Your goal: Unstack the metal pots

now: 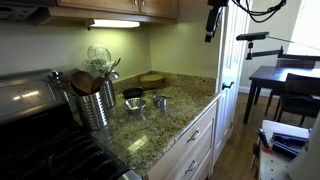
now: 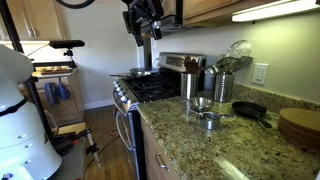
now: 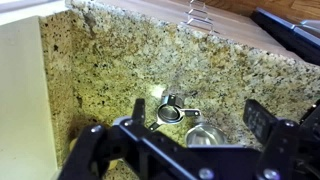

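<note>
Two shiny metal pots stand apart on the granite counter. In the wrist view a small one with handles (image 3: 170, 112) lies beside a larger one (image 3: 205, 136). They show in both exterior views as a larger pot (image 1: 135, 104) (image 2: 203, 103) and a smaller pot (image 1: 160, 101) (image 2: 210, 121). I cannot tell whether more pots nest inside them. My gripper (image 3: 197, 122) is open and empty, high above the counter and looking down on the pots. It also shows in both exterior views (image 1: 213, 15) (image 2: 143, 22).
A ribbed steel canister of wooden spoons (image 1: 95, 100) (image 2: 190, 82) and a wire whisk (image 1: 100, 58) (image 2: 237, 50) stand behind the pots. A black skillet (image 2: 250, 112) (image 3: 295, 30) and a wooden board (image 2: 300, 125) lie nearby. The stove (image 2: 150, 88) adjoins the counter.
</note>
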